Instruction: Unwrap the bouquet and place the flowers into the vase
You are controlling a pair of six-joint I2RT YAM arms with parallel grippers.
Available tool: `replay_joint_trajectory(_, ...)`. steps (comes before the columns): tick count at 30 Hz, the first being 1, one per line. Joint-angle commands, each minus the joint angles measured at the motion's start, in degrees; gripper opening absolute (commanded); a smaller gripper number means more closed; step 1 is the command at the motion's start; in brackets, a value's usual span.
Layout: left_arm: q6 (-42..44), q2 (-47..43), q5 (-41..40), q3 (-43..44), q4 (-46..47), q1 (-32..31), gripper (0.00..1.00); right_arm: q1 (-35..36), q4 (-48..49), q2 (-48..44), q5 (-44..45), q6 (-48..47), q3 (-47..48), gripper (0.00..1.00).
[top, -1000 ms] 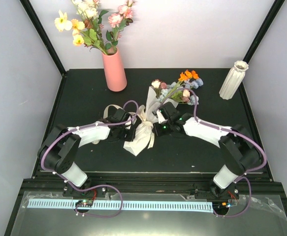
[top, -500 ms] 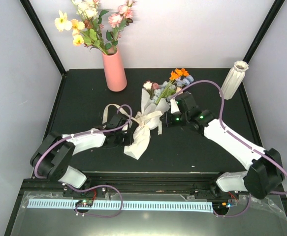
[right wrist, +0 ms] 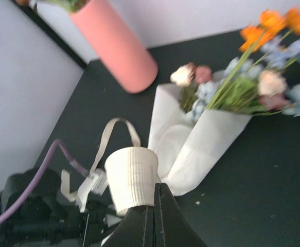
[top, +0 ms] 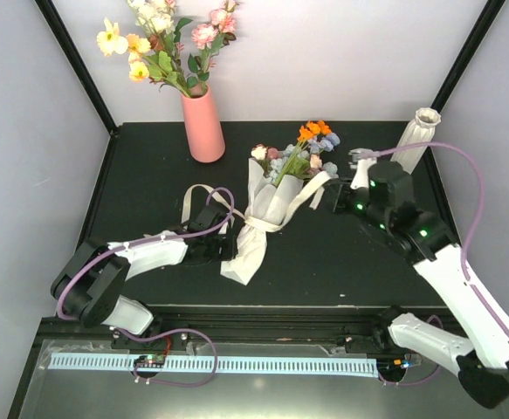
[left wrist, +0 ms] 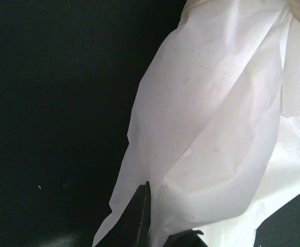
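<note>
Black table (top: 149, 170); bouquet (top: 276, 179) at centre, blooms toward 1 o'clock, paper tail toward 7. Since earlier frame right gripper (right wrist: 154, 193) gone out toward 3 o'clock, clenched on ribbon (right wrist: 131, 177); ribbon now drawn in long strip from wrap to its tips. Meanwhile left gripper (top: 228, 247) still pinching paper (left wrist: 206, 128) at 7 o'clock end. Behind right arm, vase (top: 418, 131) upright at 2 o'clock, apart from bouquet.
</note>
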Motion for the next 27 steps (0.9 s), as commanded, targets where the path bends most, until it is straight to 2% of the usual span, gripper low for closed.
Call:
replay_joint_trajectory(1, -1.9, -1.7, -1.6, 0.6, -1.5, -1.0, 0.03, -0.7, -5.7, -6.2, 12.9, 2.1, 1.4, 0.02)
replay_joint_trajectory(4, -2.1, -1.7, -1.9, 0.9, -1.6, -1.4, 0.04, -0.7, -6.2, -10.0, 15.9, 2.5, -0.4, 0.02)
replay_joint_trajectory(6, -1.8, -1.9, -1.9, 0.9, -1.6, -1.9, 0.04, -0.7, -5.0, -12.0, 14.3, 2.0, -2.5, 0.02)
replay_joint_trajectory(10, -0.7, -2.6, -1.6, 0.6, -0.9, -2.6, 0.06, -0.7, 1.9, -12.5, -0.9, -0.5, -4.7, 0.02)
replay_joint_trajectory(14, -0.2, -3.8, -1.5, 0.4, -1.4, -2.9, 0.12, -0.7, 6.8, -12.0, -8.5, 4.1, -4.1, 0.01)
replay_joint_trajectory(15, -0.2, -4.3, -1.9, 0.5, -1.9, -3.0, 0.17, -0.7, 8.7, -11.9, -10.3, 5.2, -4.4, 0.01)
replay_joint_trajectory(18, 0.0, -5.8, -3.2, 0.6, -3.7, -2.9, 0.45, 0.2, 13.6, -8.9, -17.0, 7.4, -4.4, 0.01)
replay_joint_trajectory(21, 0.1, -8.3, -5.9, 0.8, -6.6, -2.9, 0.67, 4.2, 15.0, -3.9, -17.7, 7.4, -2.3, 0.02)
replay_joint_trajectory(27, 0.4, -16.9, -14.1, 2.2, -15.4, -2.8, 0.85, 12.8, 17.0, 7.8, -14.3, 5.9, 4.8, 0.02)
